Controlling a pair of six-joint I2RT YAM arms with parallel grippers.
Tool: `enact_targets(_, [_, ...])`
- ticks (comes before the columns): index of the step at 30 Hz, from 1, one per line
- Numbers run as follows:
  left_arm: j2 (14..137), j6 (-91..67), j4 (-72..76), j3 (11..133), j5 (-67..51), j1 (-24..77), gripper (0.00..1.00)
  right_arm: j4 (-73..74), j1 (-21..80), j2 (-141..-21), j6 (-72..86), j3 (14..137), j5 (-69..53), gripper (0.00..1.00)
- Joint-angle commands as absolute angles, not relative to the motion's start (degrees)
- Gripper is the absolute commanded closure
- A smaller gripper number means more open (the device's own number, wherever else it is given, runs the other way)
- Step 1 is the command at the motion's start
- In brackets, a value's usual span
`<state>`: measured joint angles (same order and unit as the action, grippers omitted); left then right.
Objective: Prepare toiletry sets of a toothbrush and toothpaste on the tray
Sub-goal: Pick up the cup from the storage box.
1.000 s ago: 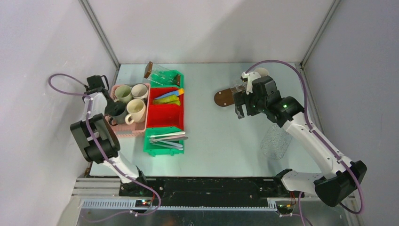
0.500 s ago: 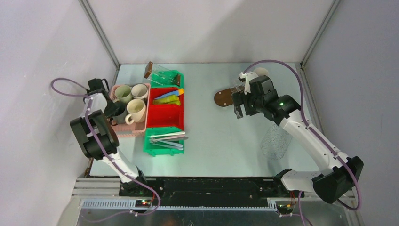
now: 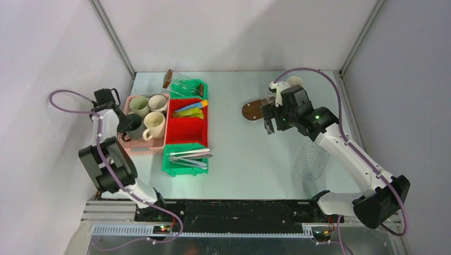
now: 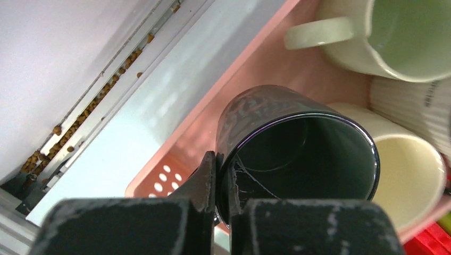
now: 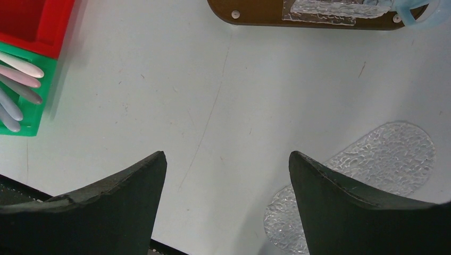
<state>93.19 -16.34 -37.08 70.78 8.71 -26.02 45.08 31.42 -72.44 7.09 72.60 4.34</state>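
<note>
In the pink basket (image 3: 139,147) stands a dark mug (image 3: 132,127), and my left gripper (image 3: 125,123) is shut on its rim. The left wrist view shows one finger outside and one inside the dark mug's (image 4: 298,154) wall, at my left gripper (image 4: 223,159). Cream mugs (image 3: 154,125) stand beside it. Toothpaste tubes (image 3: 192,110) lie in the red bin, pale toothbrushes (image 3: 189,157) in the green bin. My right gripper (image 3: 269,126) hangs open and empty over bare table, just in front of the brown oval tray (image 3: 254,110). The wrist view shows the right gripper (image 5: 226,156) with the tray (image 5: 298,16) beyond it.
A clear textured oval dish (image 3: 312,159) lies on the table to the right, also under my right fingers (image 5: 372,170). A green bin with a clear holder (image 3: 186,85) sits behind the red bin. The left wall stands close to the basket (image 4: 175,154).
My left gripper has closed on the dark mug's rim, and its wrist has shifted slightly left. The right arm has barely moved.
</note>
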Motion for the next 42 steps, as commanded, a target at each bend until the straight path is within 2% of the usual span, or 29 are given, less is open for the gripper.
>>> enact_targets(1, [83.19, -20.29, -37.00, 70.76, 6.06, -25.73, 1.00, 43.15, 31.68, -70.98, 7.04, 74.86, 4.91, 0.13])
enact_targets(15, [66.07, -24.56, -40.00, 68.57, 5.66, -23.42, 1.00, 36.90, 31.95, -67.03, 9.70, 74.80, 2.88, 0.15])
enact_targets(27, [58.45, -32.55, -41.83, 68.32, 8.07, -4.63, 1.00, 32.54, 37.38, -67.28, 15.81, 74.80, 6.21, 0.17])
enact_targets(35, [59.72, -44.93, -37.04, 66.40, 11.29, 11.74, 1.00, 29.38, 42.30, -68.32, 22.09, 74.80, 9.75, 0.19])
enact_targets(42, [61.73, -55.80, -30.43, 63.69, 16.19, 21.64, 1.00, 27.38, 45.58, -70.21, 27.47, 74.81, 13.75, 0.22])
